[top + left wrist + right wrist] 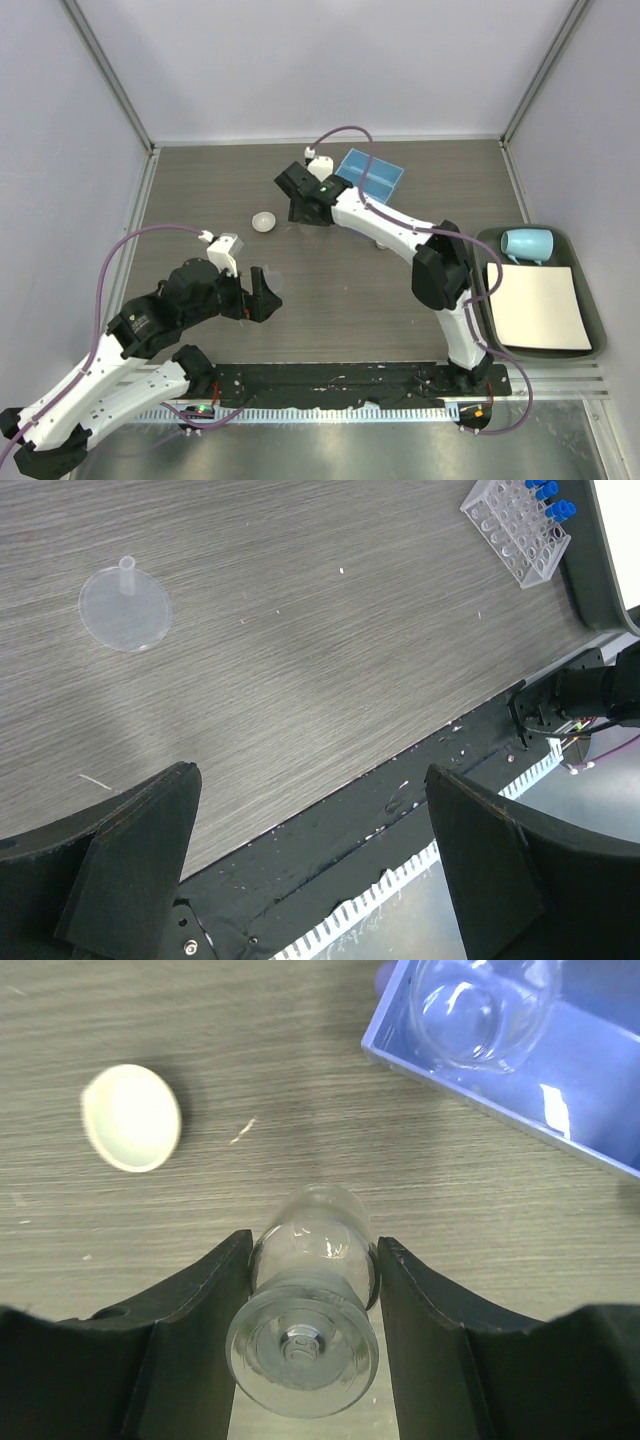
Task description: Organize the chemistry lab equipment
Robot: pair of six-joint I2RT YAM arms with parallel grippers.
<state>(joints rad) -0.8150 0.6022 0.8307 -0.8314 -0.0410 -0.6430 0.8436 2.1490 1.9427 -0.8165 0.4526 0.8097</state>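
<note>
Little finished, apparently. Saw one beaker [480, 1005] in blue tray [600, 1085]. Gripped second beaker [310, 1305] in clenched right hand [315, 1250], beside tray. Found left hand [310, 772] released, empty. Judged white dish [130, 1118], tube rack [515, 530] unsorted.

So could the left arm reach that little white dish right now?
Probably yes. The left gripper is open and empty, and the small white dish lies just beyond it with no arm between. The right gripper, closed on a tiny clear beaker, is close, though.
</note>
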